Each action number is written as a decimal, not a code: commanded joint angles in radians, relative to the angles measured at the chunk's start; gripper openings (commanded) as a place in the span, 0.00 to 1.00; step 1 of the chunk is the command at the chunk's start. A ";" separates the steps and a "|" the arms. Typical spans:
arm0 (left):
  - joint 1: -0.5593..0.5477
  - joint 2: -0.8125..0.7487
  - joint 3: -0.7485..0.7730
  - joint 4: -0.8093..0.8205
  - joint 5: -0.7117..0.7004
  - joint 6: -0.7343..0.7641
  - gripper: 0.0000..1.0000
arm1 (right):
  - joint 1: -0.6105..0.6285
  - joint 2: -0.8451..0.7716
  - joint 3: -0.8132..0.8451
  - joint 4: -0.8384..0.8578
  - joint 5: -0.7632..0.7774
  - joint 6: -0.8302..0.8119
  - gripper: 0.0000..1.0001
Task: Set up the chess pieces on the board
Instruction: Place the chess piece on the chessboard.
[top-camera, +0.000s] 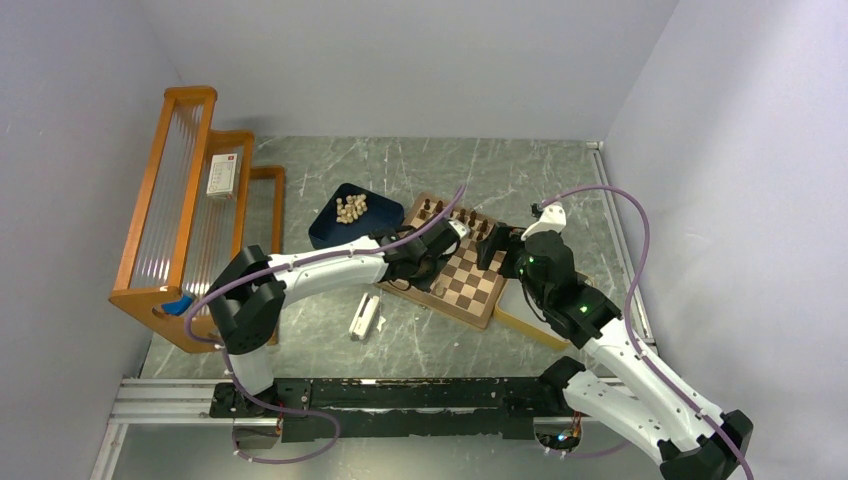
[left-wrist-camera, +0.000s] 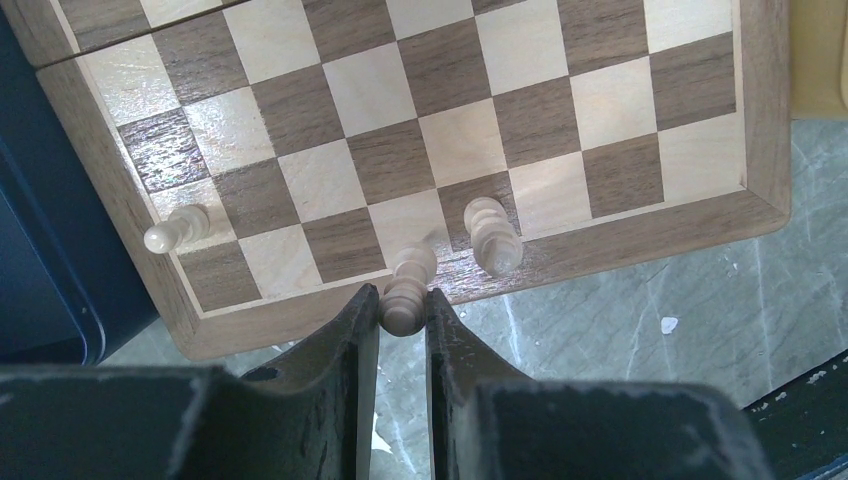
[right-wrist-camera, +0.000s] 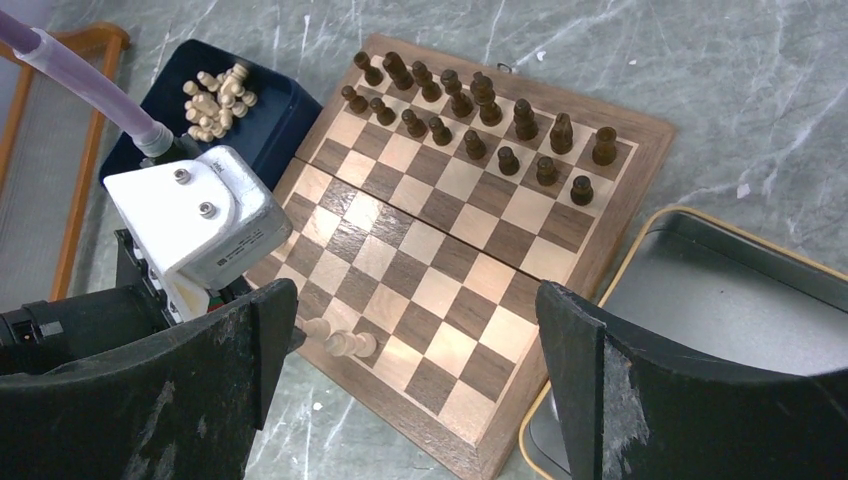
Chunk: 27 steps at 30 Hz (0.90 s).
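The checkered board (top-camera: 470, 285) lies mid-table; it also shows in the left wrist view (left-wrist-camera: 520, 130) and the right wrist view (right-wrist-camera: 450, 260). Dark brown pieces (right-wrist-camera: 475, 110) stand in two rows along its far edge. My left gripper (left-wrist-camera: 403, 300) is shut on the head of a pale piece (left-wrist-camera: 412, 275) held just above a light square in the near row; from above the left gripper (top-camera: 432, 275) is over the board's near-left part. Two more pale pieces (left-wrist-camera: 492, 238) (left-wrist-camera: 175, 228) stand in that row. My right gripper (right-wrist-camera: 420, 370) is wide open and empty above the board's right side (top-camera: 492, 243).
A dark blue tray (top-camera: 335, 230) left of the board holds several loose pale pieces (top-camera: 350, 208). A pale yellow-rimmed tray (right-wrist-camera: 720, 300) lies right of the board under my right arm. A wooden rack (top-camera: 185, 200) stands at the left. A small white object (top-camera: 364, 317) lies near the front.
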 joint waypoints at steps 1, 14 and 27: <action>-0.009 0.031 0.019 0.033 -0.010 -0.012 0.18 | 0.004 -0.010 -0.010 0.030 0.020 -0.013 0.94; -0.018 0.060 0.021 0.054 -0.049 -0.004 0.20 | 0.003 -0.011 0.006 0.006 0.025 -0.017 0.94; -0.024 0.091 0.042 0.033 -0.076 -0.013 0.21 | 0.004 -0.027 -0.002 -0.001 0.036 -0.013 0.94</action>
